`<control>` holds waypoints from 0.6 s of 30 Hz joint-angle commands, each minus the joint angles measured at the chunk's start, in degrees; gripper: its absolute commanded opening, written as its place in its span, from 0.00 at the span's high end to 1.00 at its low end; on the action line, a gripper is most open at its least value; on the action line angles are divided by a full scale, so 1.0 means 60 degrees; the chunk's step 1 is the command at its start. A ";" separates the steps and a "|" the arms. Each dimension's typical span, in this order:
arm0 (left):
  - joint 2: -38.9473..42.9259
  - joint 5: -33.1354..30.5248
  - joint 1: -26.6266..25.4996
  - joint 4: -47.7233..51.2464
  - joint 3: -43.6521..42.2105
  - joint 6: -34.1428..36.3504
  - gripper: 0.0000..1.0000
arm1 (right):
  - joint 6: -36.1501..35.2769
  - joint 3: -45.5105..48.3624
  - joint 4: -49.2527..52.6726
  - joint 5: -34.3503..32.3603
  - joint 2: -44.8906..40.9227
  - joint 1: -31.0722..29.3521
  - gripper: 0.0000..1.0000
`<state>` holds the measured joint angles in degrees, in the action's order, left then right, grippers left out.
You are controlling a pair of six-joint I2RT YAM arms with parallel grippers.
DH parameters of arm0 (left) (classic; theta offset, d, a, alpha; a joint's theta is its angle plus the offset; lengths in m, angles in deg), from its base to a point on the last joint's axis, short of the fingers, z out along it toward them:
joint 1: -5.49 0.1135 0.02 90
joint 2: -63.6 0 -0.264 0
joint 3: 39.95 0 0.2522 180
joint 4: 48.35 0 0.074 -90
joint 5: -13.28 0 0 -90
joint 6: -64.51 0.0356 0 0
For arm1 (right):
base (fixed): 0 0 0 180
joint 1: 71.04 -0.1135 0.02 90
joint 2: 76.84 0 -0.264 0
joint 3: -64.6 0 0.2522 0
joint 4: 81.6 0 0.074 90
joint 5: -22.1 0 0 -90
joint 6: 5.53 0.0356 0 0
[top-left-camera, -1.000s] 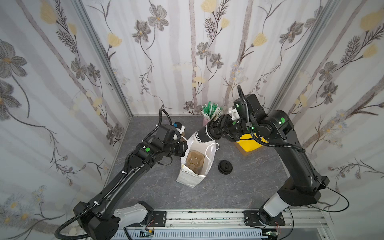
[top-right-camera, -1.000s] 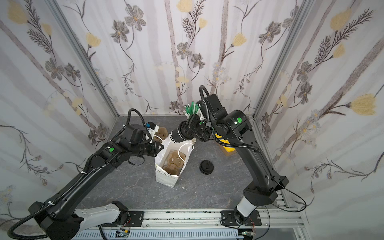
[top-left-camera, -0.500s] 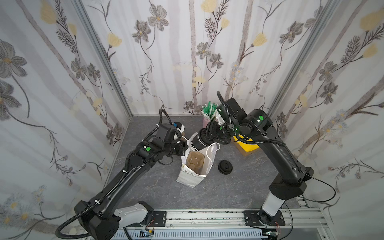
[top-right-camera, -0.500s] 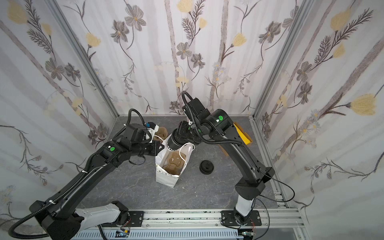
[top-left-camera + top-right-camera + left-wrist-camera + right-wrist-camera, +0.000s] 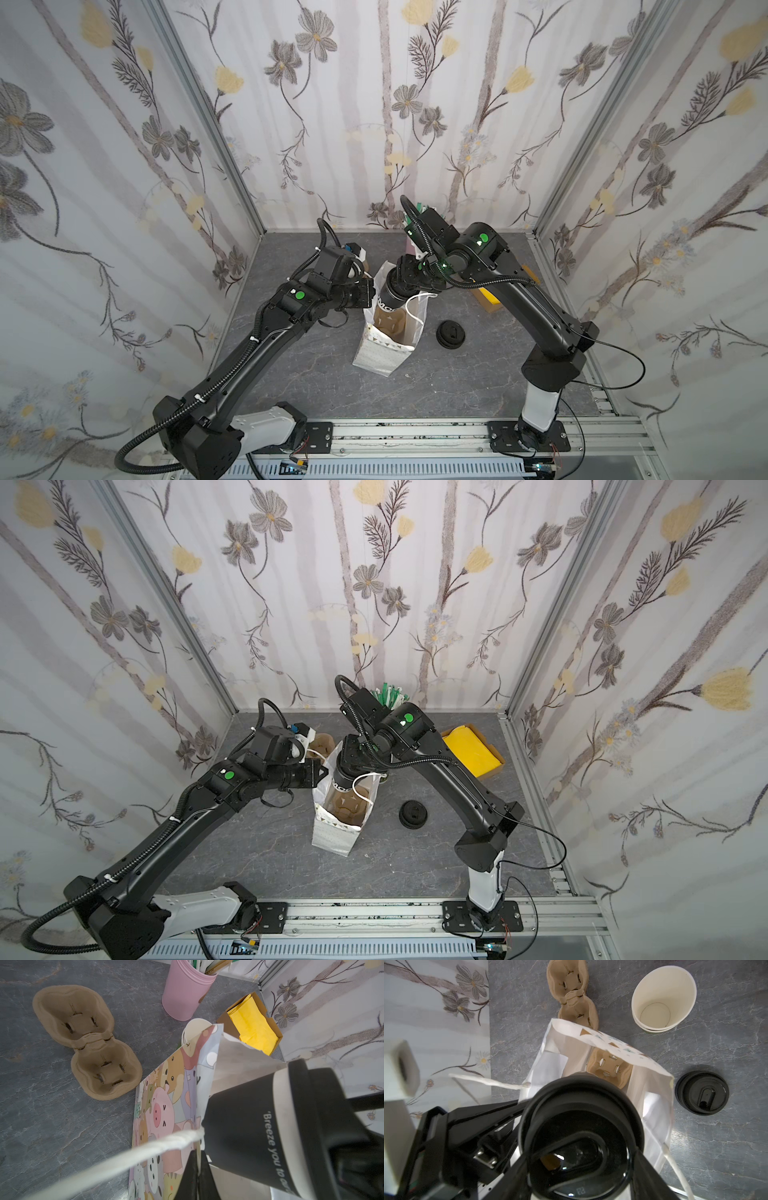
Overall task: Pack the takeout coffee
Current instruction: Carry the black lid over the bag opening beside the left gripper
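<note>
Clasping the lidded takeout coffee (image 5: pixel 245 1126) at the paper bag (image 5: pixel 162 1109) mouth, the right gripper (image 5: pixel 579 1145) tilts it while the left gripper (image 5: pixel 197 1176) pinches the bag's rim.

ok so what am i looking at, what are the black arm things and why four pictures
Two robot arms stand at a grey table. Two pictures look down from above, almost alike; the other two come from cameras on the arms' wrists. The left claw pinches the rim of a bag, with a cup tray inside. The right claw holds a lidded coffee cup, tilted, at the bag's mouth. On the table: a second tray, a pink cup, stacked paper cups, a loose black lid, a box of yellow paper.
</note>
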<state>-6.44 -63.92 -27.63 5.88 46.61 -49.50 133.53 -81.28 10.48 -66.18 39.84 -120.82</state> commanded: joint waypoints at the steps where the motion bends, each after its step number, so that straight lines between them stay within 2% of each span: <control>1: -0.0060 -0.0009 0.0065 -0.0222 -0.0130 -0.0222 1.00 | -0.0281 -0.0095 -0.0103 -0.0318 0.0241 -0.0137 0.58; 18: 0.0361 -0.0095 0.0130 -0.0475 -0.0601 -0.0349 1.00 | -0.1015 -0.0104 -0.0105 -0.0979 0.1094 -0.0403 0.59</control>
<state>-4.89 -64.05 -26.91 4.24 43.33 -51.65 128.72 -81.65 11.25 -69.88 45.78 -123.07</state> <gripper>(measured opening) 0.061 0.623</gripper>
